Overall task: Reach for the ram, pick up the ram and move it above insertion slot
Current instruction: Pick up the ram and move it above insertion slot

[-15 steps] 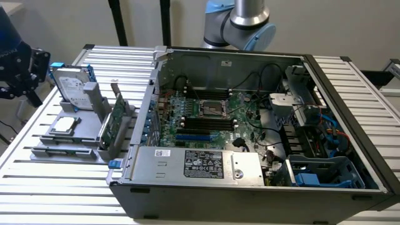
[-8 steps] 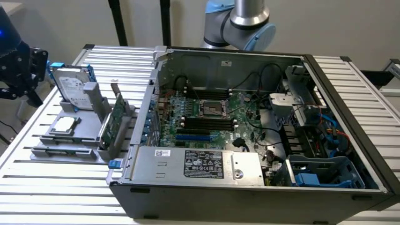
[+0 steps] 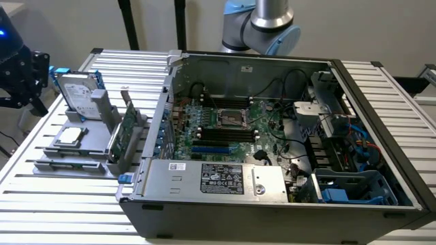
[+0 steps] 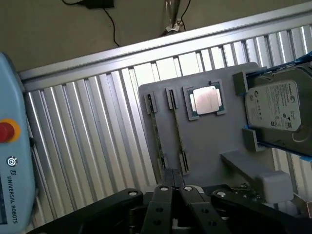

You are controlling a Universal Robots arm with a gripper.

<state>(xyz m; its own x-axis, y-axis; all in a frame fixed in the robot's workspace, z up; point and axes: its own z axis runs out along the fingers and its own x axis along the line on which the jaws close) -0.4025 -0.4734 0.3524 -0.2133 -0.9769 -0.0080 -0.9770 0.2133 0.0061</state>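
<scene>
The ram (image 4: 178,132) shows as a thin dark strip seen edge-on, standing in a narrow slot of the grey holder plate (image 4: 214,141). A second similar strip (image 4: 155,129) stands in the slot beside it. My gripper (image 4: 176,191) hangs over the plate's near edge, above and short of the strips, with its black fingers (image 4: 164,202) pressed together and nothing between them. In the exterior view the gripper (image 3: 27,94) is at the far left, beside the holder plate (image 3: 81,148). The black memory slots (image 3: 225,134) lie on the motherboard inside the open computer case (image 3: 272,214).
On the plate are a silver processor (image 4: 205,101), a hard drive in blue rails (image 4: 278,109) and an upright green expansion card (image 3: 122,135). The arm's base (image 3: 269,23) rises behind the case. A teach pendant (image 4: 9,146) lies on the ribbed metal table (image 4: 87,141).
</scene>
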